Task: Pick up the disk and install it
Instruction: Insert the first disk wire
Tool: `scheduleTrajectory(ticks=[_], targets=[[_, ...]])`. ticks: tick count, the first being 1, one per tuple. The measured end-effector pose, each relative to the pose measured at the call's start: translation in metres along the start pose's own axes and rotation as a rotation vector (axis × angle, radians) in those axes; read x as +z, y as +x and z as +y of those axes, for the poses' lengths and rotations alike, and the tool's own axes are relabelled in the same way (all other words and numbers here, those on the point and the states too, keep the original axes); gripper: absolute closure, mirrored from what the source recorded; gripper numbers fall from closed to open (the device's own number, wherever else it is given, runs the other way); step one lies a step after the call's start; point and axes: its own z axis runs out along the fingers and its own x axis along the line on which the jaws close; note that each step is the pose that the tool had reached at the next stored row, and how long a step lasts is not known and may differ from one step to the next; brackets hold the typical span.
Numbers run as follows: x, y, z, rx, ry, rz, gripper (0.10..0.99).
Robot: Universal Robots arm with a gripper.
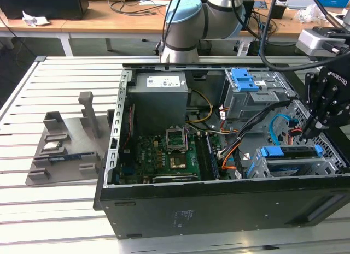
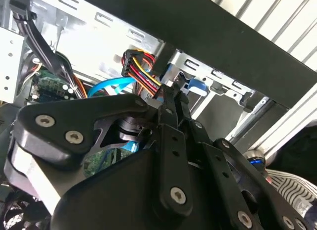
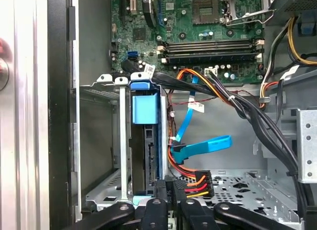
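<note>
Inside the case w/ the drive cage, the gripper [image 1: 314,128] is hovering, fingers [image 3: 159,193] closed on what looks like a cable connector. At roughly 8 o'clock from them in the exterior view, the disk [image 1: 295,169] is sitting in the cage, long axis running 9-to-3.

Bright, even light; near linkage blurred in second wrist view.

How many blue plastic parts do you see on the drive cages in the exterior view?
3: one blue bracket on the upper cage, two blue pieces on the lower cage beside the end effector. Others may be hidden.

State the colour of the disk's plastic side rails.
Blue, clearest on the disk seated in its bay in the first wrist view.
</note>
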Motion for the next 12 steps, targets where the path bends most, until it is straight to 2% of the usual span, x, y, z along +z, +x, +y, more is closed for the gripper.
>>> scheduleTrajectory(ticks=[1, 5, 7, 8, 10, 12], targets=[[0.0002, 0.0016, 0.0007, 0.0, 0.0, -0.0098, 0.922], [0.0011, 0.0075, 0.0026, -0.002, -0.002, -0.0639, 0.922], [0.0019, 0.0142, 0.0027, -0.003, -0.002, -0.0839, 0.922], [0.0025, 0.0179, 0.0026, -0.003, -0.002, -0.0873, 0.922], [0.0037, 0.0281, 0.0027, -0.004, -0.002, -0.0881, 0.922], [0.0044, 0.0307, 0.0046, -0.004, -0.002, -0.0885, 0.922]])
